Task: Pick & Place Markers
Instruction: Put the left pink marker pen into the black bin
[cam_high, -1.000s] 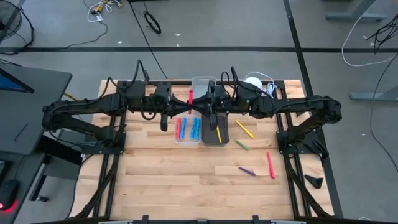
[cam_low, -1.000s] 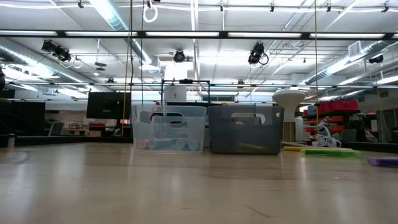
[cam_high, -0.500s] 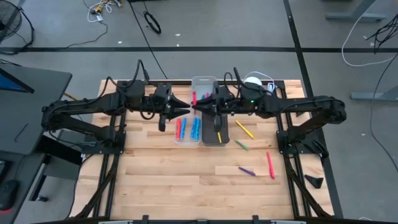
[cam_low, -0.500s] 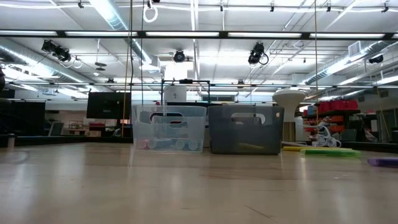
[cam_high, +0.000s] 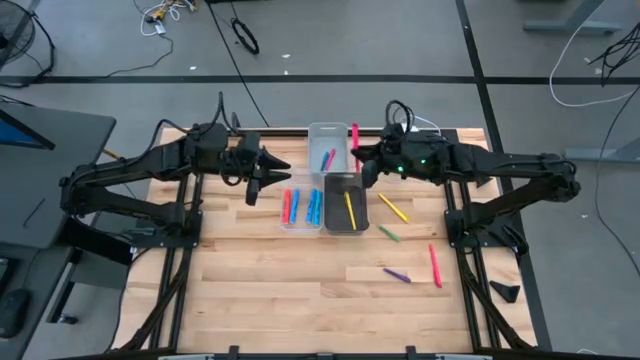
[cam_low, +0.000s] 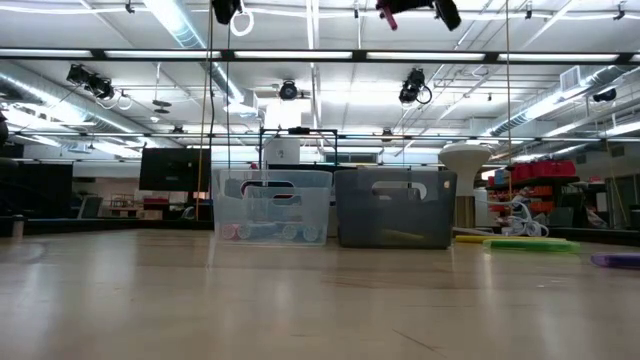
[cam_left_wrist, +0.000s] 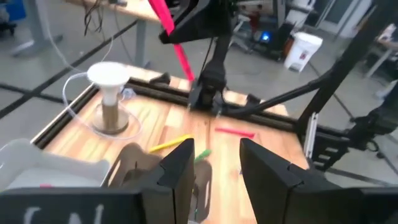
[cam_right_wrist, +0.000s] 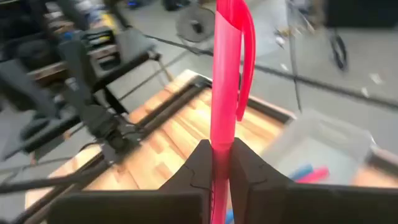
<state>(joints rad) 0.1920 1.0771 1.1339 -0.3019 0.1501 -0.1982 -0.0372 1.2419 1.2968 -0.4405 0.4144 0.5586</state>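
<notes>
My right gripper (cam_high: 358, 152) is shut on a pink marker (cam_high: 353, 136), high above the far ends of the bins; it also shows at the top of the low view (cam_low: 415, 10). My left gripper (cam_high: 278, 166) stands open and holds nothing, left of the bins and facing the right gripper; its own view shows that marker (cam_left_wrist: 177, 43) beyond its fingers. Red and blue markers lie in the clear bin (cam_high: 301, 210), and a yellow one lies in the dark bin (cam_high: 346, 203). Yellow (cam_high: 393, 208), green (cam_high: 388, 233), purple (cam_high: 397, 274) and pink (cam_high: 435, 265) markers lie on the table. My right gripper pinches the pink marker's barrel (cam_right_wrist: 222, 134) between its two fingers, below the capped end with the clip (cam_right_wrist: 239, 37). The fingers come level from the table's right side and lie across the marker. The marker is lifted clear of everything and stands tilted.
A second clear bin (cam_high: 327, 148) at the far edge holds a blue and a pink marker. A white spool-like stand (cam_left_wrist: 109, 93) sits at the far right corner. Bare wood stretches over the near half of the table (cam_high: 300, 290).
The two grippers met over the bins on the pink marker. My left gripper has opened, let go and drawn back toward the table's left edge. My right gripper kept the marker and carried it toward the right and far edges.
</notes>
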